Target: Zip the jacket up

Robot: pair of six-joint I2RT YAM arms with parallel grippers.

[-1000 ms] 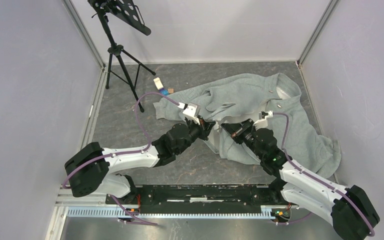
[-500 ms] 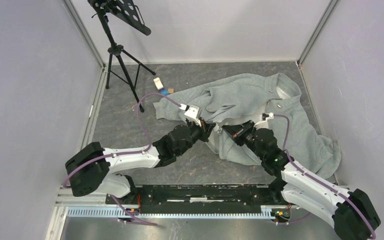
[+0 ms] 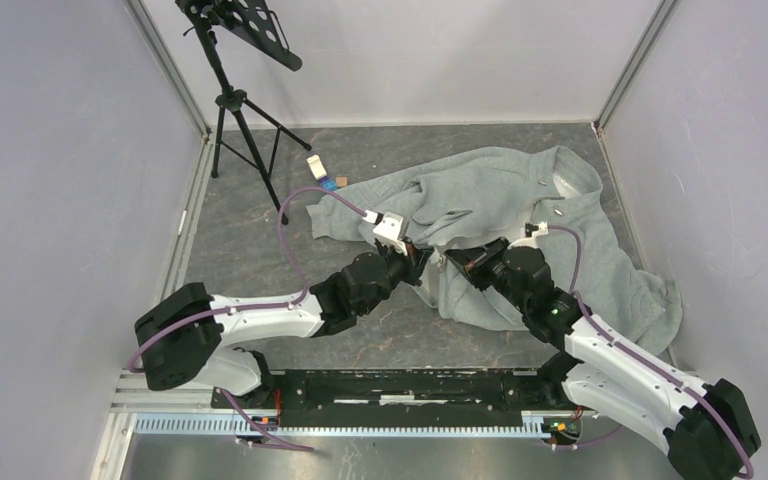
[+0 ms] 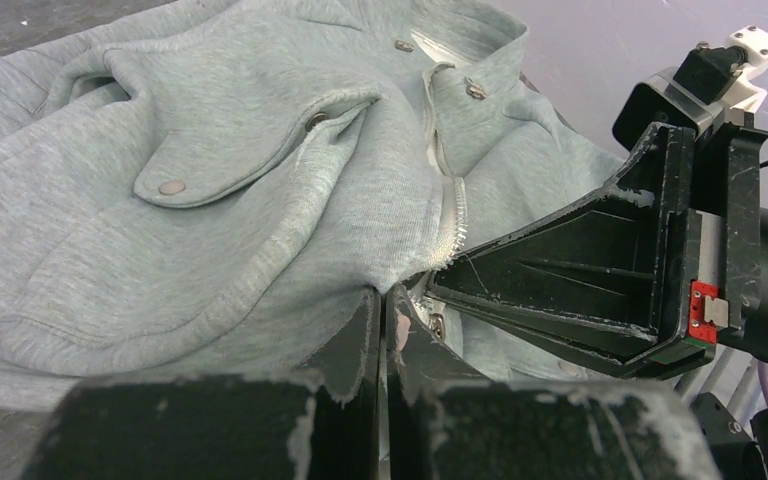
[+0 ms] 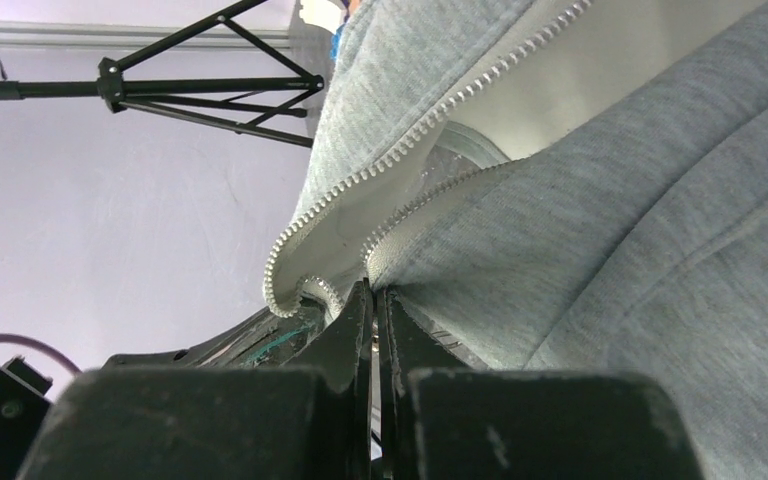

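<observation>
While the grey worktop (image 3: 260, 250) carries everything, the jacket (image 3: 520, 190) sprawls crumpled across its far right half, one side spilling toward the right wall. It's soft, light, floppy fleece that will bunch and drag rather than slide, so my call is to take hold of the firmer zipper tape near the hem, never the loose cloth. Both arms meet at that lower front edge. Left gripper (image 4: 381, 318): fingers clenched on the fabric edge beside the zipper (image 4: 449, 218). Right gripper (image 5: 373, 298): fingers clamped on the toothed tape. From above, both tips are lost among folds. The left wrist view follows the zipper line up to the collar snaps (image 4: 475, 90). Only the right wrist view shows two tooth rows parted just ahead of its fingers.
</observation>
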